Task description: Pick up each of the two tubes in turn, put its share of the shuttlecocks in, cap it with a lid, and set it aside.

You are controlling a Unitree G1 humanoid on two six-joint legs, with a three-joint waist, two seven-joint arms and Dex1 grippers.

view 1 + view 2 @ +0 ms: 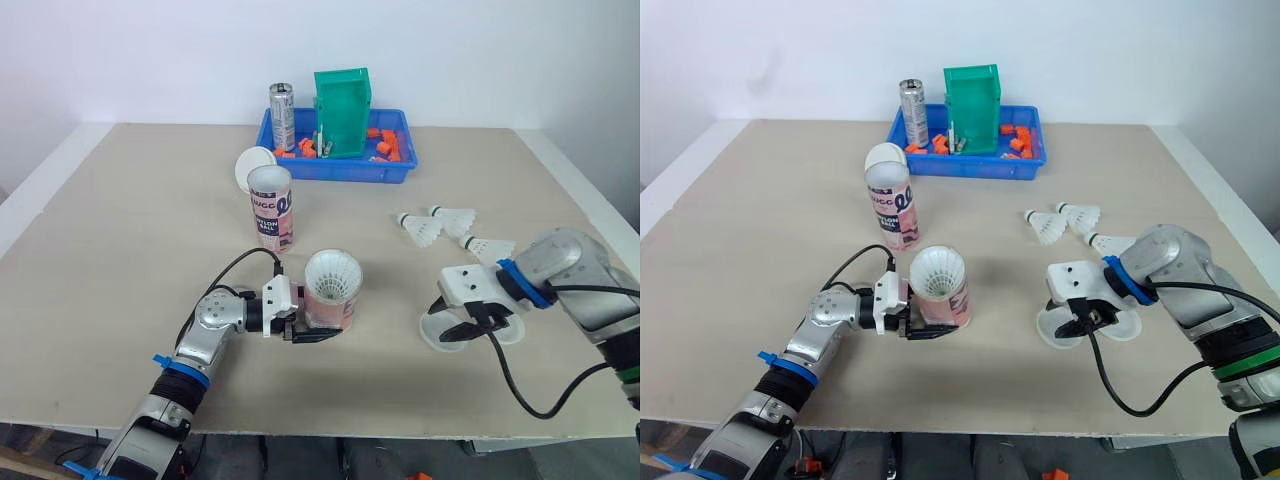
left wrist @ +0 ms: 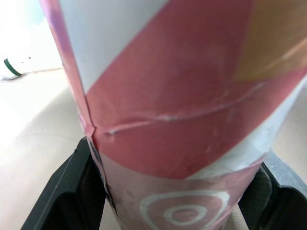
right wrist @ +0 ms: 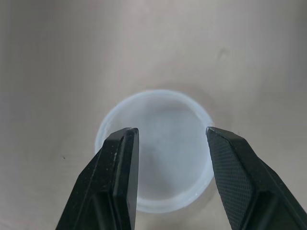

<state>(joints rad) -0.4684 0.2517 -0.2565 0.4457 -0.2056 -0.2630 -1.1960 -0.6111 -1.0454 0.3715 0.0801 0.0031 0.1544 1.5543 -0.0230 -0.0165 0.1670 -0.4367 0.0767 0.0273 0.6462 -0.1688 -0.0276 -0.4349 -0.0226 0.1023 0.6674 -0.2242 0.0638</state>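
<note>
My left gripper [image 1: 318,331] is shut on a pink and white tube [image 1: 333,297] near the table's front middle, with white shuttlecock feathers [image 1: 332,272] showing at its open top. Up close, the tube [image 2: 182,96] sits between the black fingers [image 2: 62,191]. A second pink tube [image 1: 270,208] stands upright farther back, a white lid [image 1: 253,166] leaning behind it. My right gripper [image 3: 168,133] hangs open just above a translucent lid [image 3: 163,165] lying flat on the table [image 1: 120,250]. Three loose shuttlecocks [image 1: 438,226] lie behind the right gripper [image 1: 462,328].
A blue tray [image 1: 340,168] at the back edge holds a green bin [image 1: 342,112], a metal can [image 1: 283,116] and small orange parts. Another translucent lid [image 1: 512,331] lies right beside my right gripper. A black cable [image 1: 520,385] loops off the right wrist.
</note>
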